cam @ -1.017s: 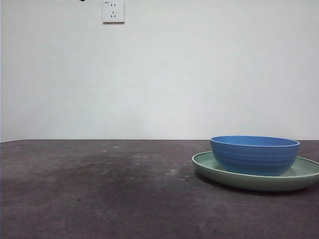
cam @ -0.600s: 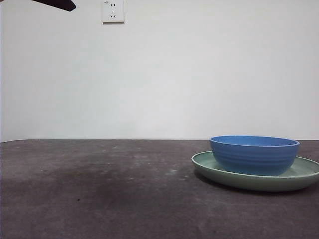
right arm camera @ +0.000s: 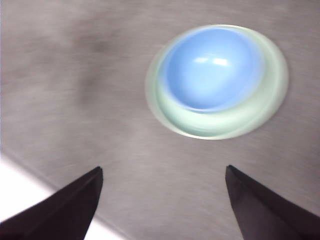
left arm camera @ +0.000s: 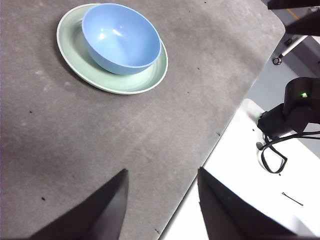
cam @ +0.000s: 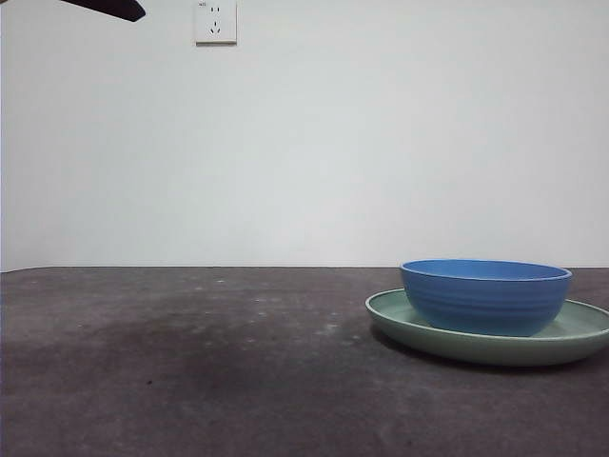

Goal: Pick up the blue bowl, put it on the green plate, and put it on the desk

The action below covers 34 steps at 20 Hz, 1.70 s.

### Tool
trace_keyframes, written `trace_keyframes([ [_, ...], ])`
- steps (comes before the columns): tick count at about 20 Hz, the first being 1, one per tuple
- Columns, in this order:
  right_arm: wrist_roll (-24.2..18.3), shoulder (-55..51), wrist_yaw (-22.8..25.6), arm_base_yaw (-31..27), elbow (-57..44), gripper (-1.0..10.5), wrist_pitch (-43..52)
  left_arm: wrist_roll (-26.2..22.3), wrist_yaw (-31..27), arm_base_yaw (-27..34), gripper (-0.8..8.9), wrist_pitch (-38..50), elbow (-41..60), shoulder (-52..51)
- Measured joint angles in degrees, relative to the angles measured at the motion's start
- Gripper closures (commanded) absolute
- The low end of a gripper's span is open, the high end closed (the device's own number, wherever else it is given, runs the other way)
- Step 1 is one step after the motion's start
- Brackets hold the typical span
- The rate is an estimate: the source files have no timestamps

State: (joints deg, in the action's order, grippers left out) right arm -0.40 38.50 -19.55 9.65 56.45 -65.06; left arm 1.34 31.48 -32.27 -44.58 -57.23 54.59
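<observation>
Hovering high over the desk (right arm camera: 75,100), right gripper (right arm camera: 162,200) has its jaws spread wide, nothing between them. Right wrist view is motion-blurred. Blue bowl (right arm camera: 212,67) and green plate (right arm camera: 220,125) sit ahead of the jaws, well apart from them, with bare desk between.

Left gripper (left arm camera: 160,200) is also up in the air, near the desk's edge, jaws parted at a narrower gap, holding nothing. Blue bowl (left arm camera: 122,37) and green plate (left arm camera: 115,80) are far from it across open desk (left arm camera: 100,140).

Bowl sits upright inside the plate, off-centre toward one side of the rim in both wrist views. Front view: blue bowl (cam: 486,296) on green plate (cam: 476,345) at the right side of the desk (cam: 190,362), plate's right edge reaching the frame edge. Bowl is empty, faint horizontal ridges on the outside.

Nothing stands between either gripper and the bowl. Desk surface is dark, with pale scuffs and a few small specks.

Around: black tip of an arm (cam: 105,8) at the top left corner of the front view; cannot tell which arm. White wall socket (cam: 216,21) on the pale wall behind, tiny mark at its top left, too small to read. Off the desk edge in the left wrist view: white surface (left arm camera: 250,200), black device (left arm camera: 295,107) with a green light and a looped black cable (left arm camera: 272,157).

No readable writing or brand anywhere.
</observation>
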Motion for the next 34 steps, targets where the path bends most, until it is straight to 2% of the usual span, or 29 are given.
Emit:
trace_keyframes([
  [4, 3.72, 0.61, 12.0, -0.15, -0.02, 5.5, 1.25, 0.0, 0.0, 0.0, 5.91, 0.0, 0.0, 0.0],
  [8, 5.22, 3.37, 13.62, -1.66, 0.0, 5.5, 4.9, -0.24, 0.0, 0.0, 5.91, 0.0, 0.0, 0.0],
  [12, 5.35, 9.57, 11.91, -4.46, 0.0, 5.5, 8.09, -0.42, 0.0, 0.0, 5.91, -0.02, 0.0, 0.0],
  [17, 4.55, 23.63, 1.27, -12.13, 0.0, 5.8, 15.98, -0.85, 0.0, 0.0, 5.91, -0.15, 0.0, 0.0],
  [21, 3.28, 33.03, 0.09, -14.58, 0.0, 5.8, 19.65, -0.98, 0.0, 0.0, 5.91, -0.15, 0.0, 0.0],
  [24, 2.75, 38.8, -0.24, -14.45, 0.0, 6.2, 22.88, -1.09, 0.0, 0.0, 5.91, -0.15, 0.0, 0.0],
  [32, 2.29, 52.26, -2.12, -13.33, 0.0, 6.4, 29.68, -1.49, 0.0, 0.0, 5.91, -0.15, 0.0, 0.0],
  [34, 2.29, 54.14, -2.8, -12.55, 0.0, 7.1, 31.85, -1.49, 0.0, 0.0, 5.91, -0.15, 0.0, 0.0],
])
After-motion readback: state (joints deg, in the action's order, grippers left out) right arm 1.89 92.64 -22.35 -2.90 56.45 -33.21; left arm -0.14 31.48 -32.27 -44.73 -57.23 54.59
